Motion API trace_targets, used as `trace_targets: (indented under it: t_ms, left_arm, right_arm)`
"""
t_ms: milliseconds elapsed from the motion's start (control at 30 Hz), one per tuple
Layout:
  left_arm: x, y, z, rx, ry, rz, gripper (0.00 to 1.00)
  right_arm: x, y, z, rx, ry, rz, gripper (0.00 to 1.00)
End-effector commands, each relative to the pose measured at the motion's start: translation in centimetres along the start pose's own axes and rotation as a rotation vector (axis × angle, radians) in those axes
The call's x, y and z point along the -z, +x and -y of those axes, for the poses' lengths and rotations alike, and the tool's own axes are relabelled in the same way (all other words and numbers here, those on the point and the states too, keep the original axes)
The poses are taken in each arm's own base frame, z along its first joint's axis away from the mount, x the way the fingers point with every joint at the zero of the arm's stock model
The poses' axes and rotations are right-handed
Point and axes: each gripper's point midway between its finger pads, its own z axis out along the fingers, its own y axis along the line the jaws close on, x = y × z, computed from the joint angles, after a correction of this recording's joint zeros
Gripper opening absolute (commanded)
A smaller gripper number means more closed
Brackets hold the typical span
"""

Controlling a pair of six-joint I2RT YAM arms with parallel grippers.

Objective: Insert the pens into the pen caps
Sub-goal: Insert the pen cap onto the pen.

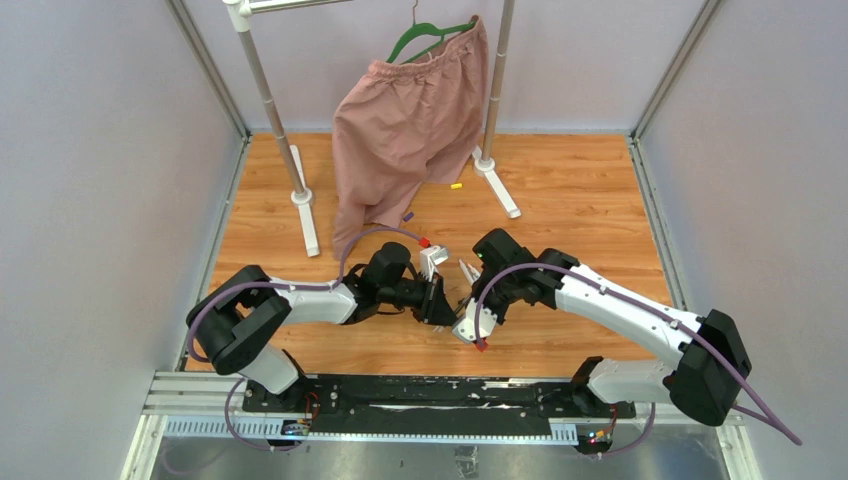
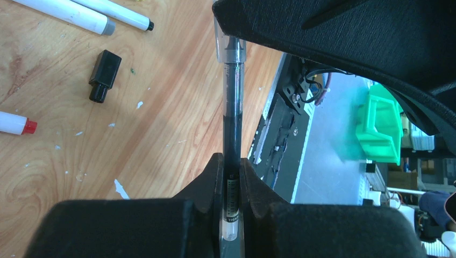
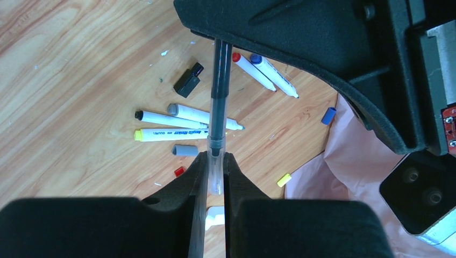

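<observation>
With left gripper [image 2: 231, 180], pinches black pen [image 2: 232, 118] at lower centre; with right gripper [image 3: 214, 164], clamps its clear cap [image 3: 215, 146], barrel running straight upward.

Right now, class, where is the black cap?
In the left wrist view the black cap lies on the table, upper left, below two white pens and above a red-tipped pen.

Wood table [image 1: 585, 195], pale walls [image 1: 90, 180]

Mid-table, above loose pens [image 3: 172, 133] and loose caps [image 3: 184, 150] lying on the table [image 1: 580, 200], left gripper's [image 2: 232, 183] pen [image 2: 232, 129] meets right gripper's [image 3: 215, 172] cap [image 3: 215, 146] end-on; clothes rack [image 1: 268, 105] behind, shorts [image 1: 410, 120] hanging on it.
</observation>
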Motion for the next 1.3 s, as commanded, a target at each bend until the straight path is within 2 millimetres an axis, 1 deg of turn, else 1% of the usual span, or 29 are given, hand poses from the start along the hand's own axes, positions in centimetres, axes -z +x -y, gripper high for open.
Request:
trace_targets:
  t_ms: [0, 133, 233, 367, 500, 700, 800, 900, 967, 1033, 1133, 1200, 1267]
  left_arm:
    - [0.2, -2.5, 0.5, -0.068, 0.021, 0.076, 0.0]
    - [-0.1, -2.8, 0.5, -0.058, 0.027, 0.09, 0.0]
    - [-0.3, -3.4, 0.7, -0.053, 0.03, 0.101, 0.0]
    - [-0.8, -4.4, 0.6, -0.032, 0.023, 0.118, 0.0]
    - [-1.4, -5.6, 0.8, -0.033, 0.032, 0.126, 0.0]
    - [-2.0, -6.5, 1.3, -0.053, 0.062, 0.117, 0.0]
    - [-1.7, -7.5, 1.7, -0.073, 0.082, 0.163, 0.0]
    - [-0.4, -8.8, 2.6, -0.117, 0.126, 0.267, 0.0]
    - [0.3, -9.3, 2.6, -0.143, 0.132, 0.325, 0.0]
    - [0.4, -9.3, 2.5, -0.16, 0.141, 0.341, 0.0]
    - [-0.1, -9.1, 2.3, -0.147, 0.157, 0.325, 0.0]
    - [-0.3, -8.7, 2.1, -0.14, 0.168, 0.315, 0.0]
    - [-0.5, -8.0, 1.7, -0.143, 0.168, 0.298, 0.0]
  right_arm:
    - [-0.2, -3.0, -0.9, -0.01, -0.02, 0.128, 0.0]
    - [0.0, -3.8, -0.4, -0.034, -0.004, 0.167, 0.0]
    - [0.0, -4.5, -0.5, -0.037, -0.008, 0.194, 0.0]
    - [-0.3, -6.0, -0.3, -0.048, -0.006, 0.247, 0.0]
    - [-0.9, -7.2, 0.1, -0.048, -0.012, 0.274, 0.0]
    - [-2.3, -9.3, -0.1, -0.023, -0.05, 0.309, 0.0]
    - [-2.4, -9.8, 0.3, -0.049, -0.043, 0.319, 0.0]
    - [-1.8, -9.8, 1.0, -0.108, -0.018, 0.329, 0.0]
    - [-1.3, -10.3, 1.6, -0.155, -0.002, 0.372, 0.0]
    - [-1.1, -10.8, 1.9, -0.179, -0.001, 0.409, 0.0]
    - [-1.3, -11.0, 2.0, -0.184, -0.002, 0.417, 0.0]
    - [-1.5, -10.6, 1.8, -0.181, 0.001, 0.398, 0.0]
    - [-1.8, -9.8, 1.5, -0.18, 0.003, 0.358, 0.0]
